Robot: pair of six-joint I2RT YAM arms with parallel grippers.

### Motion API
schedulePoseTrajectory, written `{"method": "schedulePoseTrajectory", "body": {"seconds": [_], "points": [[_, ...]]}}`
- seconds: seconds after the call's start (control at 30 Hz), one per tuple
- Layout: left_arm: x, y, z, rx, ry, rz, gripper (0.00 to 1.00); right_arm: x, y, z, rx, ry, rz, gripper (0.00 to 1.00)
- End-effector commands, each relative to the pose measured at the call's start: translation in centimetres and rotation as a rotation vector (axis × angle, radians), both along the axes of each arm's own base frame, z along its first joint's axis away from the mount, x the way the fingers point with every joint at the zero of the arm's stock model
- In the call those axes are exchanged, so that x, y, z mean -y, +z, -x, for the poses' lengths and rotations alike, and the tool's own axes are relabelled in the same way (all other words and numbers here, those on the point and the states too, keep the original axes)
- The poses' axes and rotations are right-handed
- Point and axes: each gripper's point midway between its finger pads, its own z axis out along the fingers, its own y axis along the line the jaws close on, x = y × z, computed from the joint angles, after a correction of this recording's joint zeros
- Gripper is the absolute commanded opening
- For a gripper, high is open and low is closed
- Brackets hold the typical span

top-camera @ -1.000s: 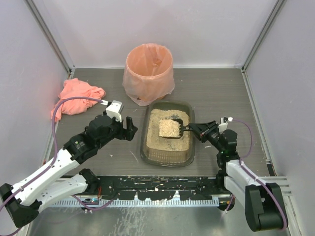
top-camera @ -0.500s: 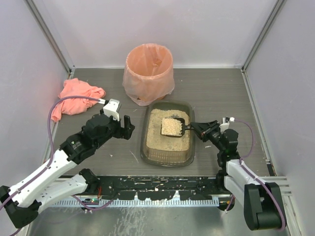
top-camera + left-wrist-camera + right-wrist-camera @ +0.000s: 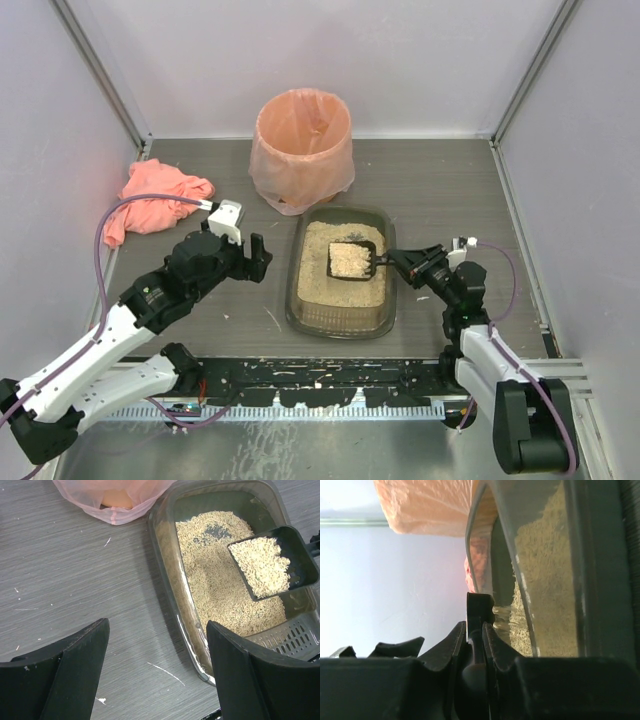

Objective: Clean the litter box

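The litter box, a dark translucent tray of beige granules, lies at mid-table; it also shows in the left wrist view and the right wrist view. My right gripper is shut on the handle of a black slotted scoop and holds it, loaded with granules, just above the litter. The scoop also shows in the left wrist view and edge-on in the right wrist view. My left gripper is open and empty, left of the tray above the table.
A round bin lined with a peach bag stands behind the tray. A crumpled pink cloth lies at the far left. Grey walls close the table on three sides. Scattered granules lie along the near rail.
The loaded scoop has shifted slightly toward the far right over the tray and the right wrist turned a little. The left gripper has drawn slightly left and back.
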Motion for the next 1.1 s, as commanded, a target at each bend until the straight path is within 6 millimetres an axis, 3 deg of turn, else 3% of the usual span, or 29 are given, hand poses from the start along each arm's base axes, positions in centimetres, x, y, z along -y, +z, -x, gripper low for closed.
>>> {"method": "schedulePoseTrajectory", "body": {"seconds": [0.0,0.1,0.2,0.3,0.4,0.5,0.53,0.63,0.73,0.8,0.83,0.93,1.03,1.07], "points": [[-0.1,2.2,-0.4,0.044,0.008,0.022,0.80,1.6,2.3,-0.6,0.079,-0.053,-0.021,0.00],[-0.3,2.2,-0.4,0.048,0.015,0.022,0.80,-0.8,2.7,-0.1,0.100,0.049,0.016,0.01],[-0.3,2.2,-0.3,0.047,0.015,0.019,0.80,1.8,1.8,-0.5,0.066,-0.057,-0.028,0.01],[-0.6,2.4,-0.2,0.052,0.023,0.019,0.80,-0.7,2.6,-0.2,0.098,0.046,0.015,0.00],[-0.7,2.7,-0.4,0.061,0.030,0.019,0.80,1.9,2.0,-0.7,0.071,-0.054,-0.021,0.01],[-1.0,2.6,-0.2,0.056,0.037,0.012,0.80,-0.8,2.9,-0.3,0.108,0.051,0.023,0.01],[-1.1,2.5,-0.3,0.062,0.044,0.014,0.80,-0.8,3.0,-0.4,0.108,0.053,0.023,0.01],[-1.1,2.5,-0.2,0.054,0.039,0.010,0.80,1.6,2.6,-0.8,0.092,-0.043,-0.015,0.01],[-1.3,2.5,-0.3,0.058,0.046,0.006,0.80,-0.7,3.1,-0.4,0.120,0.047,0.028,0.01],[-1.4,2.7,-0.3,0.066,0.047,0.005,0.80,1.3,2.7,-0.7,0.105,-0.036,0.006,0.00],[-1.3,2.7,-0.2,0.062,0.042,0.002,0.80,1.4,2.8,-0.7,0.112,-0.041,0.004,0.01],[-1.6,2.7,-0.2,0.065,0.051,0.000,0.80,-0.8,3.7,-0.4,0.144,0.049,0.034,0.01],[-1.4,2.9,-0.2,0.067,0.042,0.003,0.80,1.5,3.3,-0.9,0.125,-0.038,0.001,0.01],[-1.4,2.9,-0.1,0.063,0.040,0.001,0.80,0.7,3.5,-0.7,0.139,-0.011,0.006,0.01]]}}
